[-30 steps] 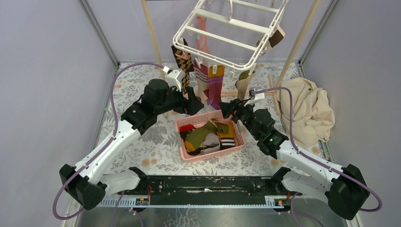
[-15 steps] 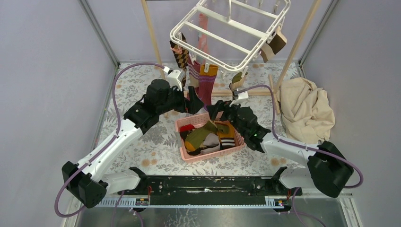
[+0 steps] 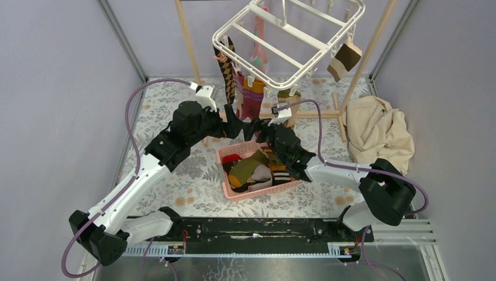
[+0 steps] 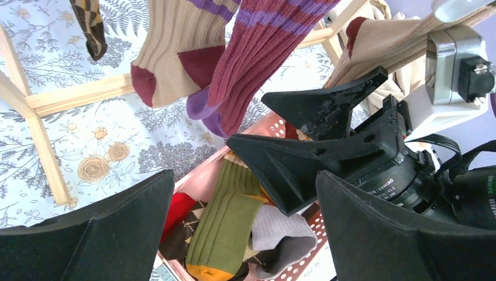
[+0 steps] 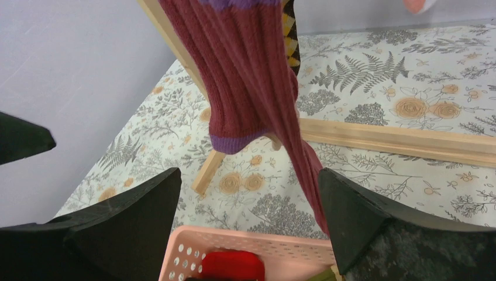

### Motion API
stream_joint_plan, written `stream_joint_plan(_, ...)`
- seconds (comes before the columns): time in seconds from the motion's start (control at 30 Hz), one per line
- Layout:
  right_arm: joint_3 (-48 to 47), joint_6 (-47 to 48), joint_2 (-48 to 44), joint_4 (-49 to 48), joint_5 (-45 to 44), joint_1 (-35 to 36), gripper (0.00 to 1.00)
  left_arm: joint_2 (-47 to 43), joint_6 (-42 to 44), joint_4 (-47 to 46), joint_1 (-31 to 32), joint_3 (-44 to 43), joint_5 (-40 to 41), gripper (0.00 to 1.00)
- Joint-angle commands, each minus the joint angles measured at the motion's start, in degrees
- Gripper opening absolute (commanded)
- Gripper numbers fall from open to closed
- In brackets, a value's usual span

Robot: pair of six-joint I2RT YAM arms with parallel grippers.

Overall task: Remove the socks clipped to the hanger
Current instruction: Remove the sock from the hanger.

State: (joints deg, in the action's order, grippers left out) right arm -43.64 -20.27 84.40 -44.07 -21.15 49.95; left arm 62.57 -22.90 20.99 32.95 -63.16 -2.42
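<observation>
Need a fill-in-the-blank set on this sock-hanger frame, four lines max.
1. The colour of the basket below the hanger is ____.
2. The left end effector and right end effector both stand ____.
3. The beige cloth lies on the robot's ____ side of the basket.
4. The maroon sock hanging from the hanger has a ____ toe.
Missing words: pink; open; right; purple.

Plain lilac walls, grey metal corner posts, worktop under a floral-print covering, pale wooden rail frame, crumpled beige cloth at right, even light, perhaps overhead
</observation>
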Motion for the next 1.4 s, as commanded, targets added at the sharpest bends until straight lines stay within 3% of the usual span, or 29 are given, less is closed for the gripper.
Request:
stream_joint_plan(0.0,-4.9,0.9,1.7,-2.4,-5.9,0.8,0.94,-1.2,2.0,0.4,-0.5,0.1,2.2,0.99)
stream_joint_plan(0.37,-13.2,2.9,8.5,0.1,-13.5,1.3,0.95,-3.1,2.5,1.9,-0.9,0.4,2.2,0.99)
stream_joint_plan(0.57,-12.2,3.7,11.1,-3.0,-10.6,1.3,0.94,-4.2,2.5,2.5,-1.0,0.6,2.2,0.99)
stream_joint_plan(0.73,-8.2,4.0,13.0,-13.0,-2.5,0.2,0.89,-4.7,2.6,3.2,-1.0,0.3,2.1,0.99)
stream_joint_plan(1.0,-6.9,0.5,13.1,-17.2,8.5,-4.9,0.55,-5.4,2.8,4.8,-1.0,0.1,2.2,0.99)
stream_joint_plan(1.2,-7.6,0.3,11.7,-14.9,15.3,-7.2,0.19,-5.3,2.5,4.8,-1.0,0.5,2.1,0.99)
stream_joint_plan(1.37,-5.9,-0.5,8.4,-14.1,20.5,-8.4,0.01,-5.2,2.3,4.7,-1.0,0.1,1.6,0.99)
